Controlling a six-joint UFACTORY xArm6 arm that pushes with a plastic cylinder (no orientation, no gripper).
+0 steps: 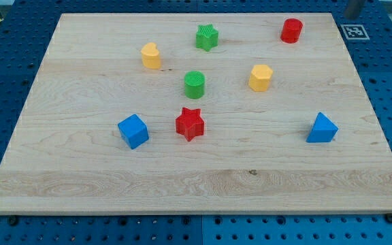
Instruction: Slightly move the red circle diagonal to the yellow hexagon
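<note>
- An open lane is seen between the red circle (292, 30) and the yellow hexagon (260, 77).
- The hexagon's left is flanked by the green cylinder (194, 84), well apart.

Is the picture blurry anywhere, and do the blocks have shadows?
In the camera view everything on the board looks sharp, but the dark shape at the top right is blurry: the red circle, yellow hexagon and red star have crisp edges. Light is soft and even, so each block casts only a small faint shadow at its base. No glare on the board. My tip does not clearly show.
</note>
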